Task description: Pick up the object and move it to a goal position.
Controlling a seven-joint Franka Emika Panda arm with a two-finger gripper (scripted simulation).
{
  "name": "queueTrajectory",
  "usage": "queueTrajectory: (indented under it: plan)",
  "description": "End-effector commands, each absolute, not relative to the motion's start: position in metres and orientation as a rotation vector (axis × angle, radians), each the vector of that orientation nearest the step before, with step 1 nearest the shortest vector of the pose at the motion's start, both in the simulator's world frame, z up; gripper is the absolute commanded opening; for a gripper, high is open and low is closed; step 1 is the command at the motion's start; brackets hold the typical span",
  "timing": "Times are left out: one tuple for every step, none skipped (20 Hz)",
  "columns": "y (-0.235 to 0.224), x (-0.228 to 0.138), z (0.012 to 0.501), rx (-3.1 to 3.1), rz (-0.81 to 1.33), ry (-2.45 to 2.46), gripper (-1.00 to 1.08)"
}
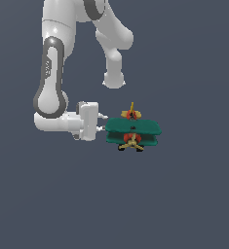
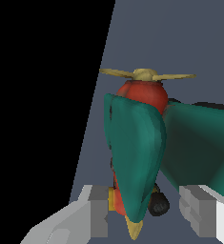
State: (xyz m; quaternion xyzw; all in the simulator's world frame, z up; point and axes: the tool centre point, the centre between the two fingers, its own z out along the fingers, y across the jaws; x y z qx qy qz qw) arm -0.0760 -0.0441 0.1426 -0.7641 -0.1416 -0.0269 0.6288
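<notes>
Plain grey-blue backdrop, no bench edge or goal marker discernible. End effector [image 1: 106,123] points toward the exterior view's right, and the biplane [image 1: 133,130] lies directly beyond its tips, wings spanning along the reach; the wrist view shows fingers [image 2: 98,213] parted either side of the tail end, contact unclear, grip not confirmable.
</notes>
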Motion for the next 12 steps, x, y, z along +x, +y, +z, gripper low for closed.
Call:
queueTrajectory:
  plan:
    - [-0.0447,-0.0748,0.1451,-1.731,-0.081,-0.326,0.28]
    - [-0.045,-0.0744,0.1457,-1.725,-0.086,-0.326,0.28]
    - [-0.0452,-0.0741,0.1462,-1.721,-0.091,-0.327,0.28]
    - [-0.0456,-0.0738,0.1465,-1.718,-0.095,-0.328,0.28]
    - [-0.0459,-0.0736,0.1465,-1.716,-0.099,-0.33,0.28]
    - [-0.0463,-0.0733,0.1462,-1.715,-0.102,-0.333,0.28]
    - [-0.0468,-0.0731,0.1458,-1.716,-0.105,-0.336,0.28]
    - [-0.0472,-0.0728,0.1451,-1.717,-0.107,-0.339,0.28]
    - [-0.0476,-0.0727,0.1444,-1.719,-0.108,-0.343,0.28]
    - [-0.0479,-0.0726,0.1439,-1.72,-0.109,-0.345,0.28]
    - [-0.048,-0.0725,0.1436,-1.721,-0.109,-0.347,0.28]
    - [-0.0483,-0.0724,0.1432,-1.721,-0.109,-0.347,0.28]
